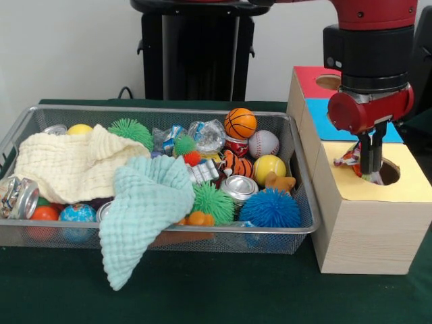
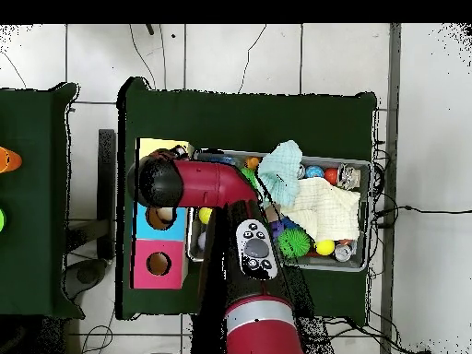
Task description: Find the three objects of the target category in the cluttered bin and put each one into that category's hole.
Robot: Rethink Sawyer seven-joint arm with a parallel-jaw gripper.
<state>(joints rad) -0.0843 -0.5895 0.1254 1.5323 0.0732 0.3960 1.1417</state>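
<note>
My gripper [image 1: 370, 160] hangs over the round hole [image 1: 388, 172] in the yellow top of the nearest wooden box [image 1: 368, 226]. It is shut on a small multicoloured knotted fabric bundle [image 1: 350, 159]. The bundle sticks out to the left of the fingers and below them, at the rim of the hole. The silver wire-mesh bin [image 1: 169, 109] lies left of the boxes, full of clutter. I cannot pick out another knotted bundle in it. In the overhead view the arm's head [image 2: 159, 181] hides the gripper and the yellow box's hole; the bin [image 2: 361, 168] shows to its right.
A cream cloth [image 1: 74, 165] and a mint cloth [image 1: 148, 202] cover much of the bin. Spiky balls [image 1: 270, 208], a small basketball [image 1: 240, 123], a baseball [image 1: 263, 143], cans [image 1: 238, 187] and foil wads [image 1: 208, 135] fill the rest. Blue-topped [image 1: 331, 121] and red-topped [image 1: 312, 79] boxes stand behind the yellow one.
</note>
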